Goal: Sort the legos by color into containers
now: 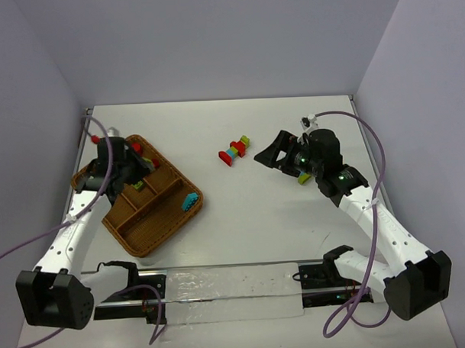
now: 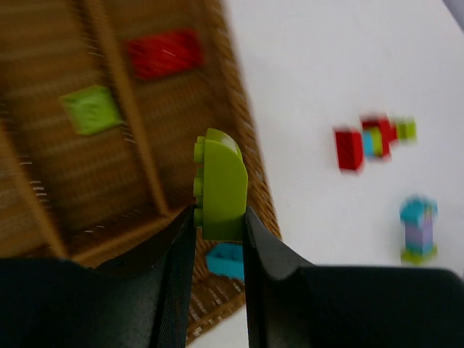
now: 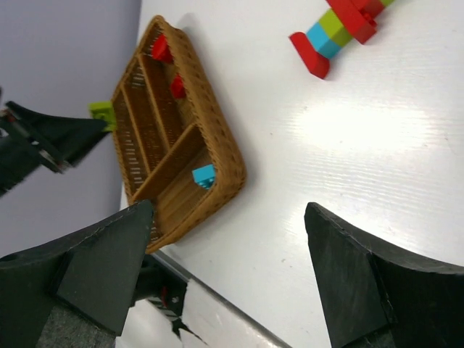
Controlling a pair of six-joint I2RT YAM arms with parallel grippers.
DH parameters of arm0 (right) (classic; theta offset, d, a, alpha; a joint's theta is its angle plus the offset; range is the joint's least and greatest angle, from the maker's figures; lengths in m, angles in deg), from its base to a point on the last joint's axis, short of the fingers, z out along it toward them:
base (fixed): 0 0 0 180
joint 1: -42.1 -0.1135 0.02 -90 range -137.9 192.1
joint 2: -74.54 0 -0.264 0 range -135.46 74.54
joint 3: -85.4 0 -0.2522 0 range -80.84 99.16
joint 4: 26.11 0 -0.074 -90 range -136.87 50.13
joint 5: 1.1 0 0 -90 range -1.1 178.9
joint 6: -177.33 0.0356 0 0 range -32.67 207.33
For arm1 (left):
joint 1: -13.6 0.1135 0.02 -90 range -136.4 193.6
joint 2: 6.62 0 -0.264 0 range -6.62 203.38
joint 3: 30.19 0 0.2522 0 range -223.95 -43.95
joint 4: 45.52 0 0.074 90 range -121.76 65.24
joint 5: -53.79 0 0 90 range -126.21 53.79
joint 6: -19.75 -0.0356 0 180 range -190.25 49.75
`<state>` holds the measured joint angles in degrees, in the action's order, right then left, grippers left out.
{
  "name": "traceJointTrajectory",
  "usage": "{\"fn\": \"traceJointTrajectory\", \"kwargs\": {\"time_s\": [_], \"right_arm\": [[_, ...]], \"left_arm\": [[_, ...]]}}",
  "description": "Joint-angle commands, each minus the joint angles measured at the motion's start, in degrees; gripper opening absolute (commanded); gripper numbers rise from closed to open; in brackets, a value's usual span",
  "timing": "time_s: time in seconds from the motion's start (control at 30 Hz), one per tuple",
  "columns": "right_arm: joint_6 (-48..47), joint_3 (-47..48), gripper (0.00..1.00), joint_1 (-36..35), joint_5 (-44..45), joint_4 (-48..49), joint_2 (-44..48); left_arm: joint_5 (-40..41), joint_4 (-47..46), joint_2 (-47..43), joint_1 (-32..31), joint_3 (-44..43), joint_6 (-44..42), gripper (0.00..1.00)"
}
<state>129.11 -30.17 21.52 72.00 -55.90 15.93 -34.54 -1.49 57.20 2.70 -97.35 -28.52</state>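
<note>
The left gripper (image 2: 219, 223) was closed on 1 light green brick (image 2: 223, 181), pinching its lower end between both fingers so that the rounded end stuck up past the fingertips and the studs faced left in the left wrist view. It held the brick in the air over the brown wicker tray (image 1: 155, 243), which lay at an angle on the left part of the white table (image 1: 257, 219); which compartment lay under the brick could not be told. Inside the tray, 1 red brick (image 2: 163, 52) lay in a long compartment by the rim, and 1 green brick (image 2: 90, 109) lay in the long compartment next to it, with a divider between them. The right wrist view showed 2 red pieces in that outer long compartment. 1 teal brick (image 1: 191, 200) sat alone in the end compartment, close to the tray's corner. The right gripper (image 3: 232, 239) was open, its 2 dark fingers spread wide with nothing between them, and it hung over bare table well apart from the tray. Out on the table, between the tray and the right arm, lay a joined stack (image 1: 235, 150) of red, teal and green bricks, resting on its side. A second, smaller stack (image 2: 419, 230) of teal, purple and green stood upright near it in the left wrist view, blurred.
</note>
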Motion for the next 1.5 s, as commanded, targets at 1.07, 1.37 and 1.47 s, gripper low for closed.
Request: {"fn": "traceJointTrajectory", "kwargs": {"time_s": [1.07,1.37,1.47], "right_arm": [[-11.2,6.1,0.92,0.3,19.9,-8.0,-6.3],[-8.7,12.3,0.92,2.4,38.3,-14.0,-17.4],[-8.1,16.3,0.92,4.4,39.5,-18.9,-23.6]], "left_arm": [[-1.2,6.2,8.3,3.5,-15.4,-8.2,0.88],[-7.0,5.3,6.7,-10.3,-13.6,-4.7,0.87],[-8.5,4.6,8.9,-13.4,-14.9,-4.2,0.87]]}}
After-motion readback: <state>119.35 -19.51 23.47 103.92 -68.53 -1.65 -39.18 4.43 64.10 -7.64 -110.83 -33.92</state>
